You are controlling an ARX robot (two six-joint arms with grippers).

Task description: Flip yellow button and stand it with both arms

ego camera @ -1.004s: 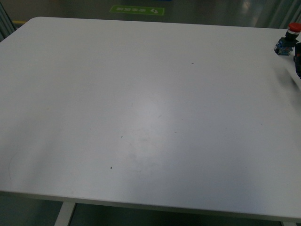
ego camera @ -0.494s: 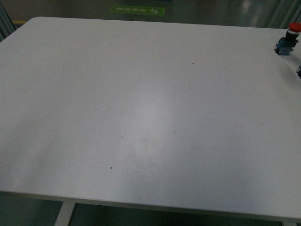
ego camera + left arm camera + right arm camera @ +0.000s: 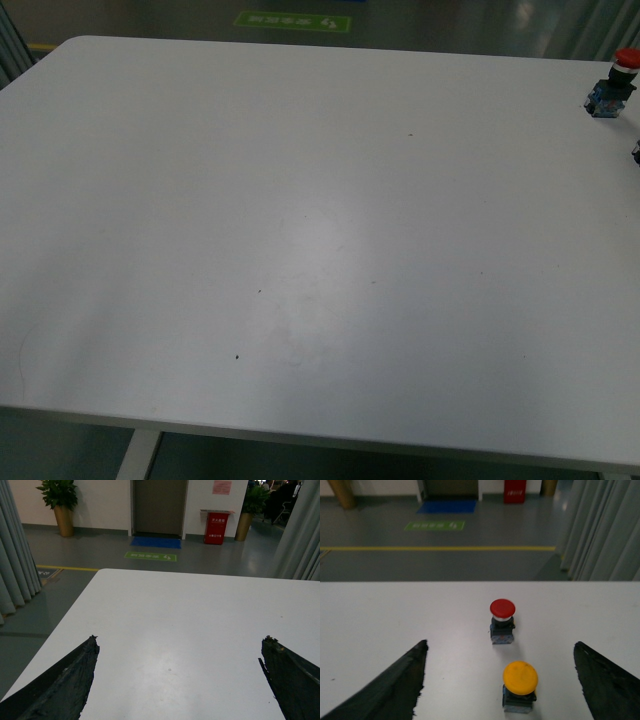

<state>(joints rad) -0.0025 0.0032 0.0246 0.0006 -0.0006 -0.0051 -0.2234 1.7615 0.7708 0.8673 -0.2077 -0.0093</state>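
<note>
A broad white rectangular table [image 3: 300, 230] fills the front view, its surface bare across the middle and near side. Beyond its far edge lies a grey floor with a green rectangular floor sign [image 3: 292, 20]. Neither arm appears in this view.

In the right wrist view, the right gripper [image 3: 502, 680] has its two black fingers spread wide apart and holds nothing. Between those fingers, standing upright on the table, is the yellow button [image 3: 520, 686], a small push-button switch with a round yellow-orange mushroom cap above a dark blocky body. Just beyond it, near but not touching, stands a similar switch with a round red cap [image 3: 502, 621], also upright. In the front view the red-capped switch sits by the far right corner of the table, and only a dark sliver at the right edge shows where the yellow one stands.

In the left wrist view, the left gripper [image 3: 180, 675] is also spread wide over bare tabletop, empty.
</note>
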